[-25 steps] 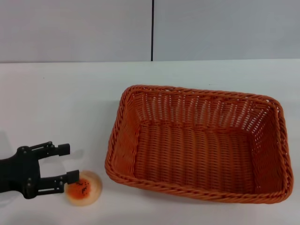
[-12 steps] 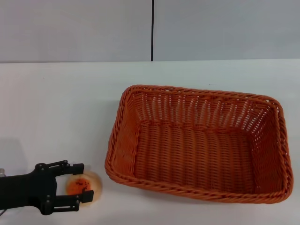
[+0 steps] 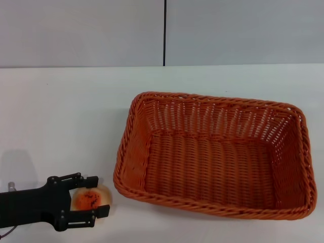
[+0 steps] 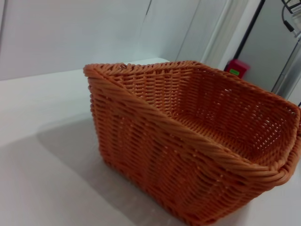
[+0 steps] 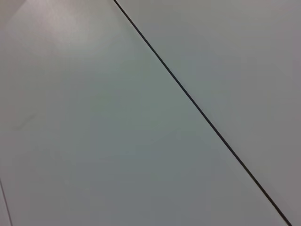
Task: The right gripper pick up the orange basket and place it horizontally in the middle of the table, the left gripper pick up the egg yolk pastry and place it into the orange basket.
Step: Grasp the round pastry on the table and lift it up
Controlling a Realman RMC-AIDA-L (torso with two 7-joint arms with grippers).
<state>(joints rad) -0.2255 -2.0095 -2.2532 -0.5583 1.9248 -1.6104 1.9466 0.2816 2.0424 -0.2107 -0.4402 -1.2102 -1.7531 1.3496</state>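
The orange basket (image 3: 132, 117) lies lengthwise on the white table (image 3: 61, 111), right of centre in the head view, and it holds nothing. In the left wrist view the orange basket (image 4: 155, 141) shows close up, corner-on. The egg yolk pastry (image 3: 86, 199) sits on the table just off the basket's near left corner. My left gripper (image 3: 97, 195) is open, low over the table, with one finger on each side of the pastry. The right gripper is out of view.
A grey panelled wall (image 3: 81, 30) with a dark vertical seam (image 3: 164, 33) stands behind the table. The right wrist view shows only that grey wall (image 5: 94, 141). Bare tabletop stretches to the left of and behind the basket.
My left gripper has moved toward the table's near edge and to the right. Its fingers now straddle the pastry; a second ago only the near finger was above its edge. The pastry and basket stay put.
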